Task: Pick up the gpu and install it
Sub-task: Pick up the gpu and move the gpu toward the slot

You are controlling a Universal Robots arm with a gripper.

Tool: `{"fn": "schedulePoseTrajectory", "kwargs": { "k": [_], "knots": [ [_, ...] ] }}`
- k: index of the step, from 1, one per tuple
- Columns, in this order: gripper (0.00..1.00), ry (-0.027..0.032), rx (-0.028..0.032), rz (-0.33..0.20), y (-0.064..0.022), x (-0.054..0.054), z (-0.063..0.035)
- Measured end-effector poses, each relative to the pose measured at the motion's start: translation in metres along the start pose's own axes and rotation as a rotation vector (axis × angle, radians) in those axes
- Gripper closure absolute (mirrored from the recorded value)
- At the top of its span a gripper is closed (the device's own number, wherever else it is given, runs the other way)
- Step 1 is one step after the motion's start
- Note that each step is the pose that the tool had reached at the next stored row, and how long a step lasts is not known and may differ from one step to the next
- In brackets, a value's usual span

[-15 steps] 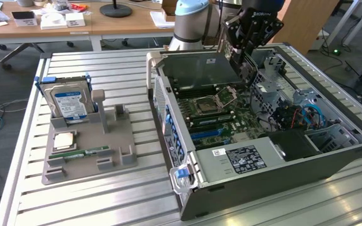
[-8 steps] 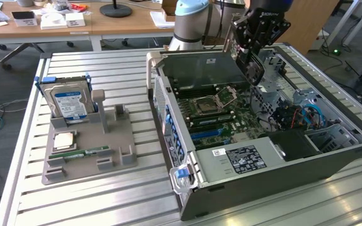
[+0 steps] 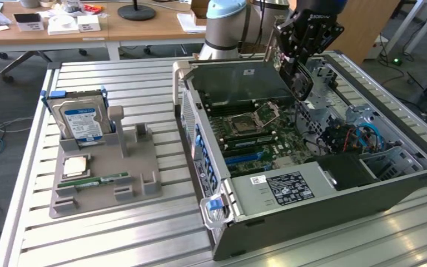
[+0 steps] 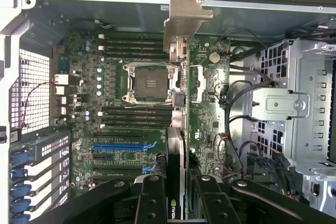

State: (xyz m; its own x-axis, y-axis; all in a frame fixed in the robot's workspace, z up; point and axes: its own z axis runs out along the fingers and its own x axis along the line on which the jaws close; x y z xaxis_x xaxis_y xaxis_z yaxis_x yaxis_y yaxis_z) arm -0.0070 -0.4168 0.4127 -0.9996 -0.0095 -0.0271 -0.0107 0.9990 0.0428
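One thin, flat, dark gpu with a pale metal bracket at one end hangs on edge over the open grey computer case, at about one o'clock of the case's interior in the exterior view and above the green motherboard. The black two-fingered gripper has its jaws drawn partway in and pressed against the card's two faces, so the card is held and clear of the board. Seen from the wrist, the card runs edge-on between the fingers towards the square silver processor socket, with the long blue expansion slot off to one side of it. My judgement is that the bracket could snag on the case's rear wall, or the contact edge could meet the board beside a slot, if the card comes down askew; a narrow grip might also let it pivot. Blue cables lie at four o'clock of the card. At nine o'clock of the case sits a grey parts tray holding a blue-and-white-labelled hard drive. The card's contact edge is hidden, and its height over the board cannot be told.
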Motion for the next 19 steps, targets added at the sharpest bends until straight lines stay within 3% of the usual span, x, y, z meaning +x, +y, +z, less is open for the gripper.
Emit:
{"fn": "schedulePoseTrajectory", "kwargs": {
  "k": [19],
  "knots": [
    [0.74,-0.0004,0.0003,0.01,-0.0001,-0.0091,0.0004]
  ]
}}
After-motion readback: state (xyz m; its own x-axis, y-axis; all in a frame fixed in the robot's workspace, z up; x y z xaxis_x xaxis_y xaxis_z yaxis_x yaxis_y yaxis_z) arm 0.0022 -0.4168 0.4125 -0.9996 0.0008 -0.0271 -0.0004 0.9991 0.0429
